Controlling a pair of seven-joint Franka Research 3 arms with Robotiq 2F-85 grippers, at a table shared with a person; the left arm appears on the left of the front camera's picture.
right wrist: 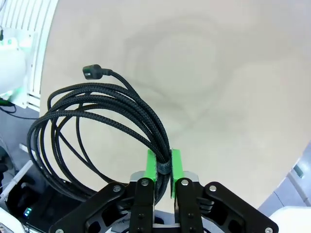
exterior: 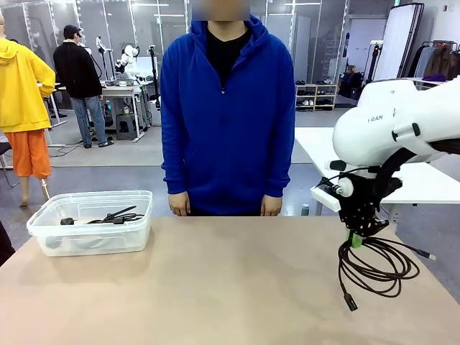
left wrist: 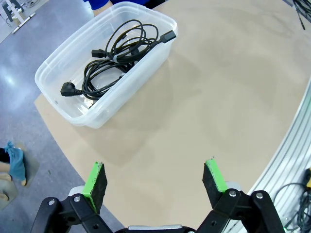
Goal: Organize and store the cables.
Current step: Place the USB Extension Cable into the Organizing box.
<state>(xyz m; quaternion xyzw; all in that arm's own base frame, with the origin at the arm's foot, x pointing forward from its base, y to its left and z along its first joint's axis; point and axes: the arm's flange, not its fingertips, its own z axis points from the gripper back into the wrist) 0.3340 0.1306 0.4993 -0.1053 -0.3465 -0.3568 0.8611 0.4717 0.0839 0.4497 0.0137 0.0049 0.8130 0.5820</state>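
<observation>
Black braided cord: a coiled bundle of thin black braided cable (right wrist: pixel 97 131) hangs from the right gripper (right wrist: pixel 163 167), loops drooping low over the right end of the tan tabletop (exterior: pixel 230 280), one plug end dangling below the coil.
Right gripper: green pads pinched tight on the gathered strands of that coil, almost no gap between them; in the front view it sits at the far right, above the hanging loops (exterior: pixel 377 266).
Left gripper: jaws spread wide, nothing between the green pads (left wrist: pixel 95 180); it hovers over bare table with the bin ahead of it.
Clear plastic bin: a rectangular see-through tub (exterior: pixel 43 226) near the far left corner of the table, already holding more black cords with plug ends (left wrist: pixel 114 53).
Key relation: bin and held coil lie at opposite ends of the table, well apart; from the right gripper the tub lies straight across to the left and a touch farther off, long side running left to right as the front view shows it.
Nearer arm: the left gripper is much nearer the bin, but it is the right one that has the cable.
Next move, my read: a short carry leftward to the middle of the table, coil kept low over the top and let go there.
Risk: the dangling plug could drag on the tabletop.
Person: blue hooded top, standing at the far side, hands down at the table edge.
</observation>
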